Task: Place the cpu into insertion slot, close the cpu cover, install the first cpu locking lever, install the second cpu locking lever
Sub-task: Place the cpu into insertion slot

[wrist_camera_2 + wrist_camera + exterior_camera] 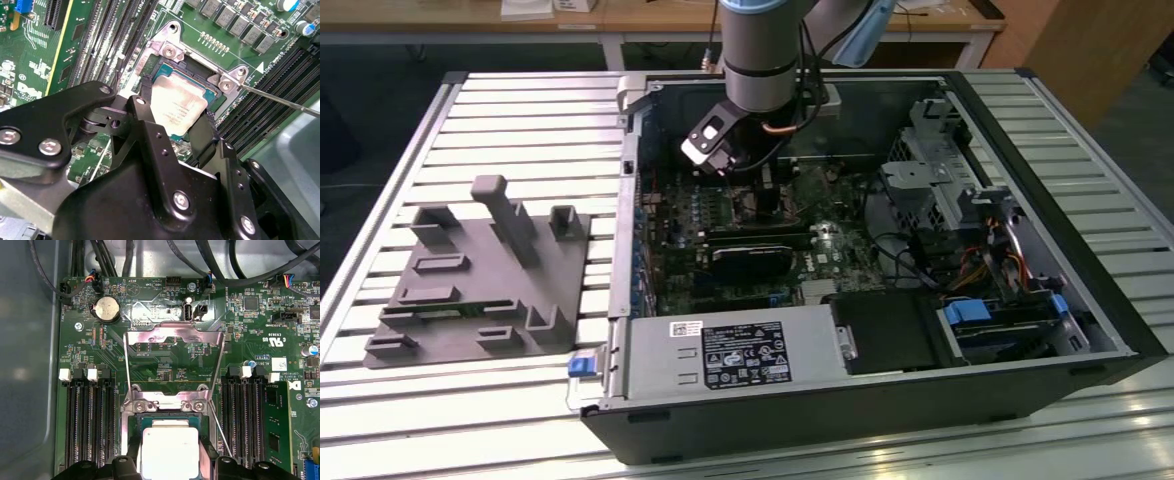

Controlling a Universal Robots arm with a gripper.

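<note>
**Hand grips the cpu in its socket, cover and levers open**

The hand (175,117) is down inside the computer case (854,420), clamped on the cpu (176,97). In both wrist views its black fingers (144,117) sit against two opposite edges of the chip and leave the pale metal face uncovered. Holding it by the edges looks deliberate, since that lets the chip go down flat. The cpu lies level within the insertion slot (164,75), whose thin rim frames it on the sides that show. Whether it is fully seated cannot be told.

Just beyond the slot, in the first wrist view, the cpu cover (172,336) is swung up and back on its hinge. Its square cut-out therefore frames bare board rather than the chip. It has to stand open like this for the hand to reach the socket from above. The locking levers (126,365), thin wire rods, are unlatched and splay outward on either side of the cover, clear of the fingers. Neither is hooked down. Of the task, only the placing appears under way.

Long black memory slots (87,425) flank the socket on the green circuit board (100,360). In the exterior view the arm (761,50) drops straight into the open case, which lies on its side on the slatted tabletop (520,110). A grey fixture (480,280) sits well apart at the exterior view's left.
</note>
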